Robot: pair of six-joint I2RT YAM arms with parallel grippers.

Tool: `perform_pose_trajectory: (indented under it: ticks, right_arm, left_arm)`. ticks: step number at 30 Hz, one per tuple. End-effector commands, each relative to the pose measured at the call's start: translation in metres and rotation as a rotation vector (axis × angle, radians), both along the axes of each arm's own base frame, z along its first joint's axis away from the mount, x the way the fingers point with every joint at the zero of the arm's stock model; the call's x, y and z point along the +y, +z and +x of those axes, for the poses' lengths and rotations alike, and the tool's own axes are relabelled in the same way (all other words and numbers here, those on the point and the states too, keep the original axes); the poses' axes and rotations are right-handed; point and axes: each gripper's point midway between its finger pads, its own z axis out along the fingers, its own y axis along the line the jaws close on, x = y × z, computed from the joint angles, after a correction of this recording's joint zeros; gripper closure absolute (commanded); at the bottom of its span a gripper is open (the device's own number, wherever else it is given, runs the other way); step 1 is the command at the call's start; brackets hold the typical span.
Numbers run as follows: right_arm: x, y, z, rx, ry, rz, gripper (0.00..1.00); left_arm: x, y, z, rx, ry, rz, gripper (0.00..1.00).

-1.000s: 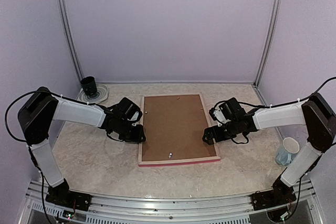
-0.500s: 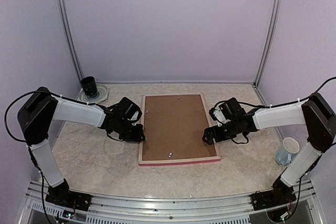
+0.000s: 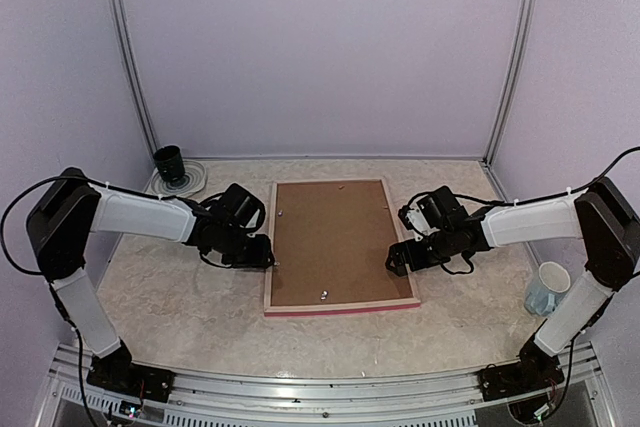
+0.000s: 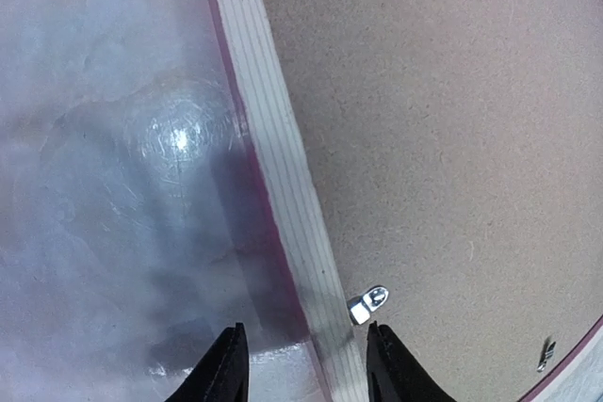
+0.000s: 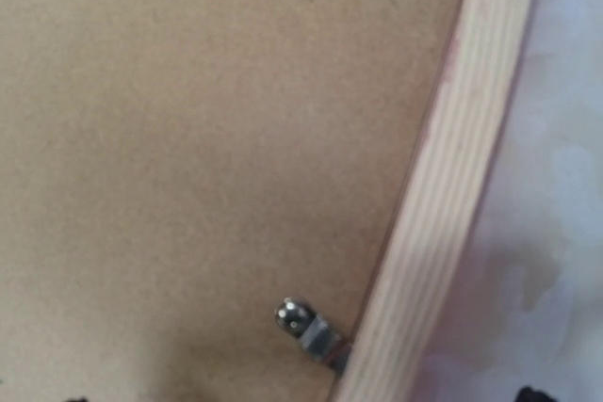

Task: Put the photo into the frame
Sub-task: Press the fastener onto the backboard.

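**Left arm eases back at the rail; frame and right arm unmoved**

The large pink-red picture frame [image 3: 340, 308] lies face down at table centre, pale wood back up, with the brown backing board [image 3: 335, 242] seated inside it. The landscape photo shows in no view, so I cannot tell whether it lies beneath the board.

Over the last second the left gripper [image 4: 306, 364] has drawn slightly toward 9 o'clock. Its fingers are now partly parted astride the 9 o'clock rail and hold nothing, the small metal tab [image 4: 367, 303] just beside one tip. The right gripper [image 3: 398, 261] has stayed at the 3 o'clock rail, fingers spread wide and empty.

That tab appears to reach over the board, so the left arm was probably working the tab rather than lifting anything.
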Motion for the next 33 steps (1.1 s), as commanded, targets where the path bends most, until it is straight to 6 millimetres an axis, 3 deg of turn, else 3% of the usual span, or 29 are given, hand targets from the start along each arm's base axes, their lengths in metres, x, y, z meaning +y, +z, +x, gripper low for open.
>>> perform_pose_trajectory:
  ticks: [1,7,18,33]
  right_arm:
    - [-0.003,0.008,0.001,-0.023,-0.008,0.009,0.02]
    - [-0.004,0.010,0.000,-0.028,-0.007,0.010,0.02]
    - [-0.004,0.010,0.001,-0.030,-0.008,0.010,0.02]
    - [-0.004,0.009,0.001,-0.028,-0.008,0.009,0.02]
  left_arm:
    - [0.004,0.027,0.009,-0.067,0.013,-0.008,0.56]
    - [-0.006,0.025,0.008,-0.043,-0.067,0.003,0.56]
    - [-0.002,0.004,0.005,0.004,-0.095,0.072,0.55]
    - [-0.004,-0.008,0.006,0.016,-0.119,0.110,0.55]
